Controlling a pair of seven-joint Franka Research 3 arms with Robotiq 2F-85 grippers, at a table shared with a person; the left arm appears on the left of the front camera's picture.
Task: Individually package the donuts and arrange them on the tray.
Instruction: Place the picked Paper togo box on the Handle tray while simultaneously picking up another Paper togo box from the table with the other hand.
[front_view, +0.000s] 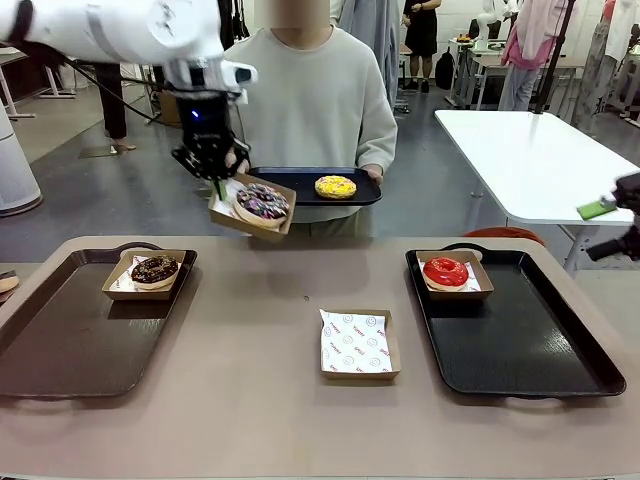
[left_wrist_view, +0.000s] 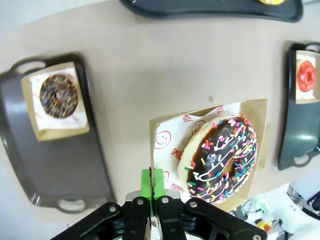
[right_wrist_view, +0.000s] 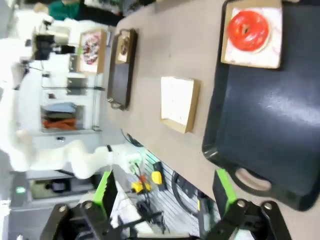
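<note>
Left gripper (front_view: 218, 185) hangs above the far-left part of the table (front_view: 260, 400), fingers pinched narrow on the paper-lined rim of a carried box (front_view: 228, 212). In the left wrist view the green pads (left_wrist_view: 152, 182) meet on the box's near edge. The box is tilted and clear of the table. The purple sprinkled donut (front_view: 262, 203) (left_wrist_view: 222, 157) lies inside it, off-centre toward the side away from the pads. Just behind it, a person (front_view: 320, 100) holds a small black tray (front_view: 300, 180) with the yellow donut (front_view: 335, 186) on it, unboxed. The chocolate donut (front_view: 154, 270) sits in the box on the left tray (front_view: 118, 283), at the far end of the left tray (front_view: 70, 350). The red donut (front_view: 446, 272) sits in the box on the right tray (front_view: 478, 282), at the far-left corner of the right tray (front_view: 530, 350). An empty box (front_view: 358, 343) with printed paper rests on the table between the two trays, touching neither. Right gripper (right_wrist_view: 165, 195) is off the table's right side, fingers spread wide with nothing between them. Its camera looks down over the right tray, the red donut and the empty box.
</note>
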